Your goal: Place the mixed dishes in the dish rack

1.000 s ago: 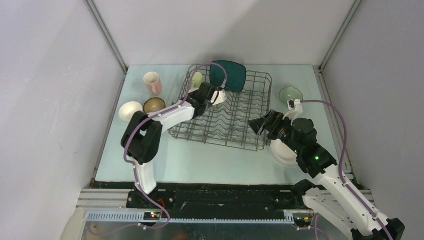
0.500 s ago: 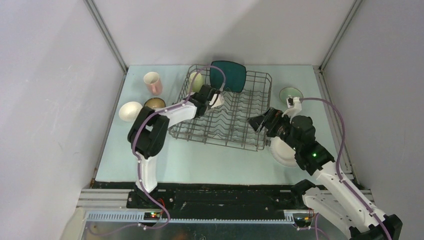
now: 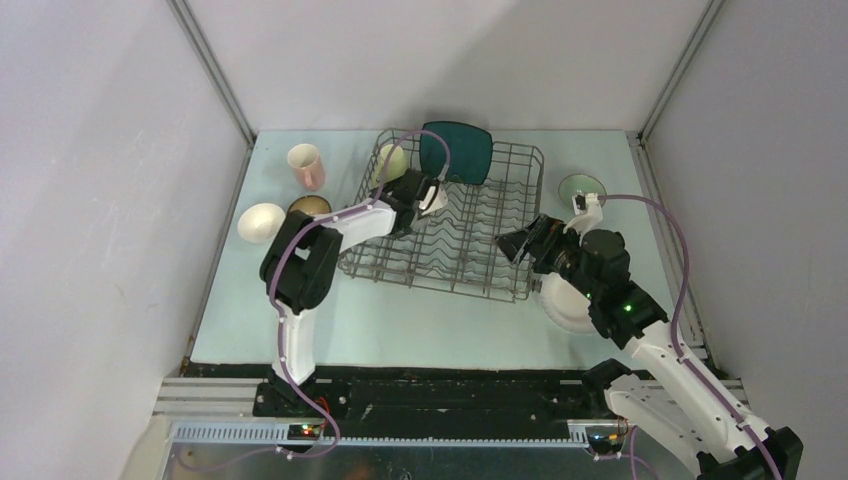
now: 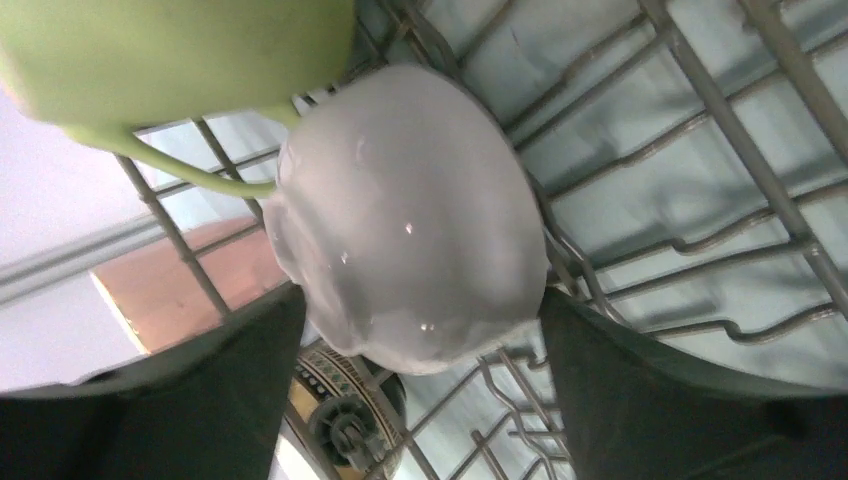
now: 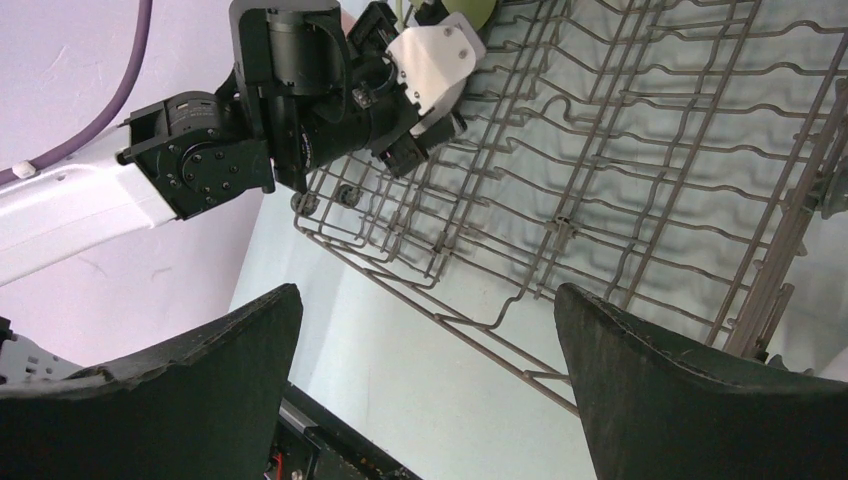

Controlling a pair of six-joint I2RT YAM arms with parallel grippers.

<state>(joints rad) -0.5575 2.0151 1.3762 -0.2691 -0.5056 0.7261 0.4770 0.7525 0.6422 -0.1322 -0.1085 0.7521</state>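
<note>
The dish rack [image 3: 470,235] holds an upright teal square plate [image 3: 456,150] and a yellow-green mug [image 3: 392,160] at its back. My left gripper [image 3: 427,196] reaches into the rack's back left. In the left wrist view a white bowl [image 4: 410,220] rests on the rack wires [image 4: 700,110] beside the mug [image 4: 180,55], between the wide-spread fingers [image 4: 210,400]. My right gripper [image 3: 510,246] hovers open and empty over the rack's right front edge [image 5: 450,310]. A white round plate [image 3: 562,308] lies under the right arm.
Left of the rack stand a pink cup [image 3: 306,165], a white bowl [image 3: 260,220] and a dark brown bowl [image 3: 306,205], partly behind the left arm. A pale green bowl [image 3: 582,187] sits right of the rack. Grey walls close in the mat.
The left arm's elbow has swung in toward the rack, and its gripper has moved down. The right arm has barely shifted.
</note>
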